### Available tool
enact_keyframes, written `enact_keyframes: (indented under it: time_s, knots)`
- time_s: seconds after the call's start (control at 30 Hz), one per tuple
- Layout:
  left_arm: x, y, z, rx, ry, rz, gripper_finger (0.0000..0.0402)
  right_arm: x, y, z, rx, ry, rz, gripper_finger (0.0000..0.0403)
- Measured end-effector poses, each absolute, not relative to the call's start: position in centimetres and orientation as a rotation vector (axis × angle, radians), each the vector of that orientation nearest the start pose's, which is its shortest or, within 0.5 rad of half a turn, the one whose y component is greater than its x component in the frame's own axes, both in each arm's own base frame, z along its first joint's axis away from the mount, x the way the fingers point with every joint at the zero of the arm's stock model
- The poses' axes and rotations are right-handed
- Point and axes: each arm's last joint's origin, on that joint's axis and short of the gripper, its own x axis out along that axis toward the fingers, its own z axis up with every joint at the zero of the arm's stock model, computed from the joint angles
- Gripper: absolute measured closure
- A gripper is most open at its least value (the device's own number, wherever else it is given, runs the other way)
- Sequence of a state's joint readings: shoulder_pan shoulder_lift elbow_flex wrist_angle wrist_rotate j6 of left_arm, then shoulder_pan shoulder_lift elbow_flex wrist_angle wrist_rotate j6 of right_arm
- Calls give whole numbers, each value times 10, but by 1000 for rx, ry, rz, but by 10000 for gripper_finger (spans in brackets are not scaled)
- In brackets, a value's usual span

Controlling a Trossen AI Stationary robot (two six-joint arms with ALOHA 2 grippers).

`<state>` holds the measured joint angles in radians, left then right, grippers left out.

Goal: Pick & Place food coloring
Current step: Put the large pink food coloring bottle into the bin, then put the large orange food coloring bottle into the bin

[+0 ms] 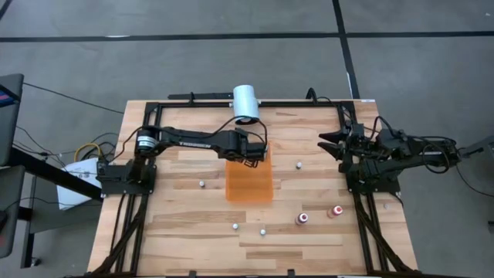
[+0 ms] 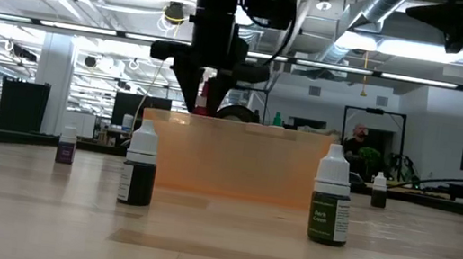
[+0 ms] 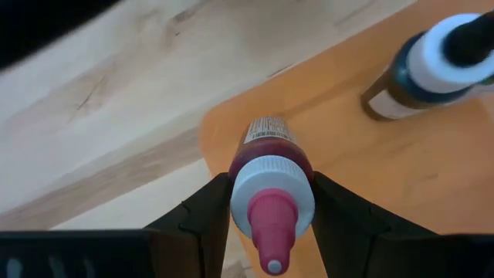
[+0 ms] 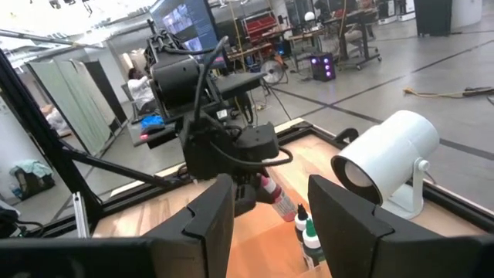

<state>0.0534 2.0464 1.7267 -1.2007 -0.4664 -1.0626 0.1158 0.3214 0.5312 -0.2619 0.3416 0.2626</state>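
i have the left gripper point(image 3: 266, 224) clamped on a pink food coloring bottle point(image 3: 270, 166), its two dark fingers point(image 3: 204, 220) pressed against either side of the white collar. in the left wrist view the bottle's long axis runs away from the camera, pink nozzle toward the wrist and base out over the corner of the orange bin point(image 3: 370, 162); from the right wrist view it hangs tilted, base angled down toward the bin, not upright. i cannot tell whether the base touches the bin.

a dark bottle point(image 3: 432, 66) with a white collar stands in the bin near the held one, and the right wrist view shows two small bottles standing side by side there.

from above, the left arm reaches across the bench point(image 1: 177, 224) to the far end of the bin, just in front of the big white cylinder point(image 1: 247, 103). the bin's near half is bare. two reddish bottles point(image 1: 302, 218) stand upright toward the right near part of the bench, well apart from the bin, and several other small bottles dot the planks around it. at bench level, two dark bottles point(image 2: 139, 169) stand upright in front of the bin.

the right gripper point(image 1: 328, 142) waits at the right edge of the bench, fingers apart and holding nothing.
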Motion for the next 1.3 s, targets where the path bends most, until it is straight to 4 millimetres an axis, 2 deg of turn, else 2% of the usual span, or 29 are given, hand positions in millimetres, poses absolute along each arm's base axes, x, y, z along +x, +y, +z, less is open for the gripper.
enact_keyframes:
  time_s: [0.67,1.3]
  knots:
    - [395,46,214,-544,1116,1166,250,92,1,292,250,20,-231,248]
    - [395,47,214,-533,1120,1161,176,92,1,292,250,20,-231,248]
